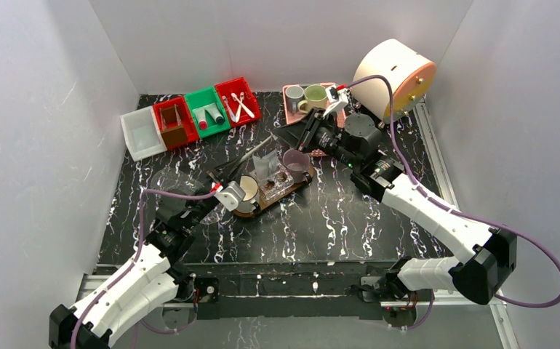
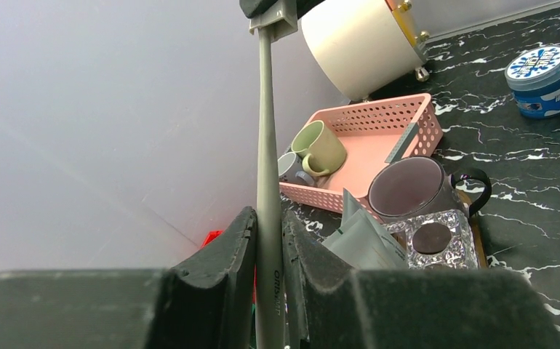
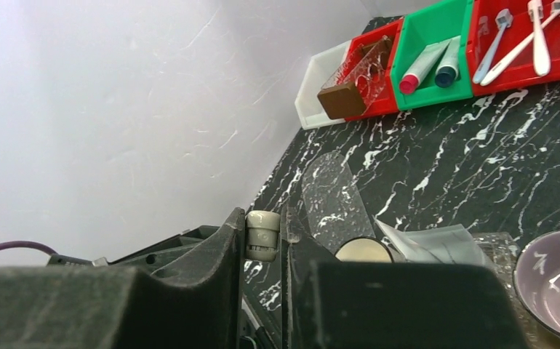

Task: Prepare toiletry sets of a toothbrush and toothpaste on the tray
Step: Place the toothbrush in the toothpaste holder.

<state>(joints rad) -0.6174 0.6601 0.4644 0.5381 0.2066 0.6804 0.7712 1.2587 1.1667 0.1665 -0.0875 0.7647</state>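
Toothbrush (image 2: 266, 145) pinched at its handle by left jaws, its head by right jaws.

Mugs (image 1: 315, 95) in basket (image 1: 289, 109), behind tray (image 1: 262, 209); bins (image 1: 190, 109) left of basket.

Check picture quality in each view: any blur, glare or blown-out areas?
Top view: evenly lit and sharp, table pattern readable. Left wrist: dark left claw soft up close, toothbrush and mugs crisper, wall pale. Right wrist: right claw likewise blurred around the toothbrush, bins sharp, wall bright and washed out. No strong glare seen.
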